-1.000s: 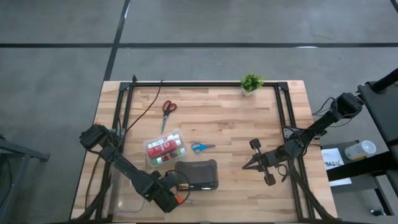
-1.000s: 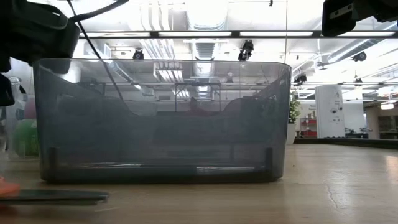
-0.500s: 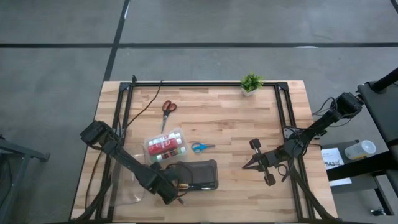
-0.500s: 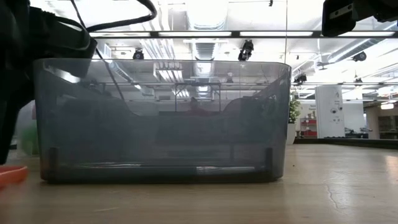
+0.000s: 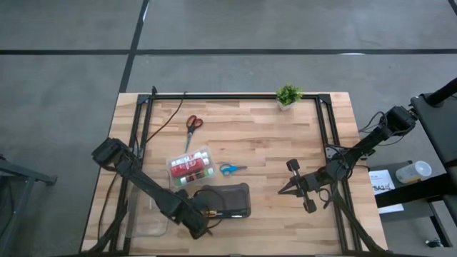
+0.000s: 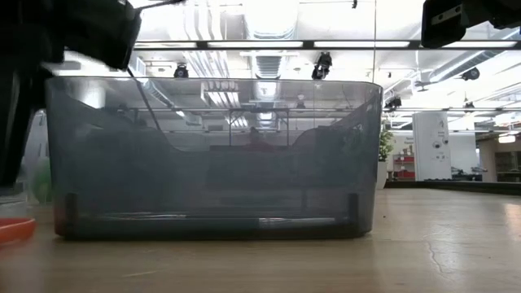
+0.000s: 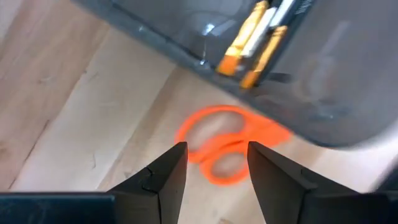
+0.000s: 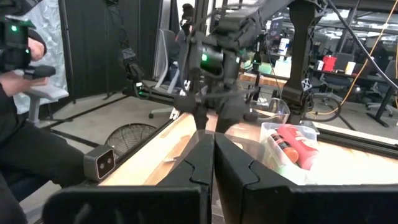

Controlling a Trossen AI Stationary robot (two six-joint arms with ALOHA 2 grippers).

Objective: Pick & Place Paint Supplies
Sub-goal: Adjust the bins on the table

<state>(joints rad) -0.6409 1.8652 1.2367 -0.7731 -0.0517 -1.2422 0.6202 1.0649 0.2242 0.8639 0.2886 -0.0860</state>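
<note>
Left side of the table: the left gripper (image 5: 205, 223) hangs at the near edge, just beside the dark grey case (image 5: 227, 200). Its fingers (image 7: 163, 176) are spread, with nothing between them, and the orange scissors (image 7: 227, 144) lie on the wood directly beneath, their handles just beside the case's edge. In the left wrist view, brushes (image 7: 256, 38) with yellow-orange handles show through the case wall. A clear empty box (image 5: 148, 214) sits on the outer side of the left arm.

Centre: a clear plastic box (image 5: 190, 168) holds the red, white and green paint tubes (image 5: 190, 170) and touches the far corner of the dark grey case. The red scissors (image 5: 192, 126) lie farther back on the table, apart from the box. The blue scissors (image 5: 230, 169) lie just beside the box, on its right.

Back edge: a small potted plant (image 5: 288, 95) stands near the far right corner.

Right side: the right gripper (image 5: 285, 190) hangs high over bare wood, well apart from all supplies, its fingers (image 8: 205, 158) pressed together and holding nothing.
</note>
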